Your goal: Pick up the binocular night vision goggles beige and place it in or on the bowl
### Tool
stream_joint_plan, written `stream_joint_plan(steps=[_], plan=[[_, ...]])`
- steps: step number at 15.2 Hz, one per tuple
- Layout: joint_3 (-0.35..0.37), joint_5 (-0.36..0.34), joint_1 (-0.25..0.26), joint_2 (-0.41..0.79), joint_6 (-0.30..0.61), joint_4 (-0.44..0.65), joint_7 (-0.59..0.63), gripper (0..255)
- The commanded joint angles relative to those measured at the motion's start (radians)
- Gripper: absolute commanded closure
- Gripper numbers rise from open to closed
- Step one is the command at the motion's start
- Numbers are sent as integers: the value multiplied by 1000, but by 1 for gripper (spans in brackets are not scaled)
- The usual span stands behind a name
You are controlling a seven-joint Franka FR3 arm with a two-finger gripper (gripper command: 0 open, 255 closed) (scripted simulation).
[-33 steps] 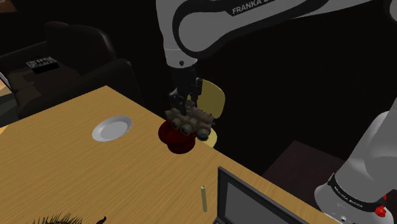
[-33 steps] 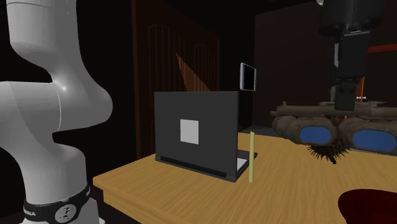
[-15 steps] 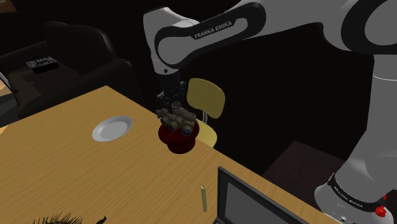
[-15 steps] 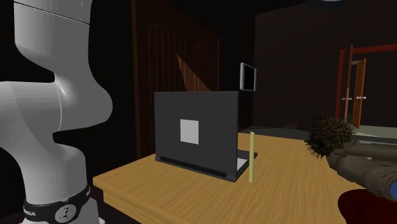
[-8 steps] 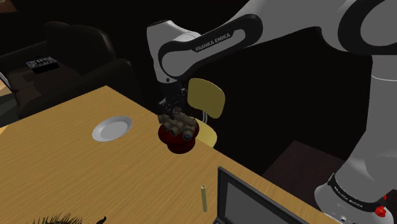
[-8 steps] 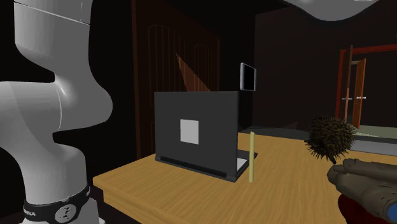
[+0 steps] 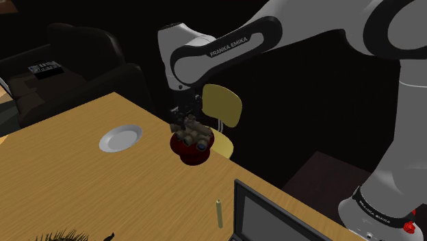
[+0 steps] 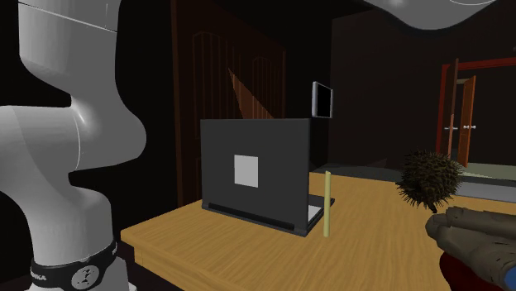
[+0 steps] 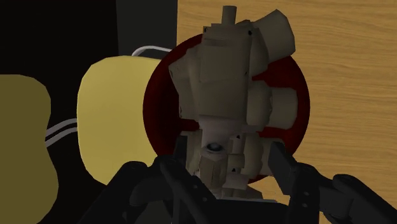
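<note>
Item: beige goggles (image 9: pixel 232 95), clasped in your hand (image 9: pixel 229 157), low over the dark red bowl (image 9: pixel 296 121) at the worktop (image 7: pixel 82 171) edge. Risk: release off-centre and they may tip over the rim, falling toward the yellow chair (image 7: pixel 222 104)

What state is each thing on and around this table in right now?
Goggles: tilted, right at the bowl, under the gripper; held or not, cannot tell.
Bowl: upright near the edge of the table, goggles in or just above it.
Laptop: open.
Plate: lying flat on the table.
Stick: standing upright.
Door: ajar.
</note>
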Motion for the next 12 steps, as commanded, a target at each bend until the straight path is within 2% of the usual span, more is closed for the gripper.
stream_joint_plan(steps=[1,5,9,12], plan=[[1,1,1,2,1,-5,0,0],[0,0,0,5,-2,2,-1,0],[7,13,4,-17,-120,101,-11,0],[7,13,4,-17,-120,101,-11,0]])
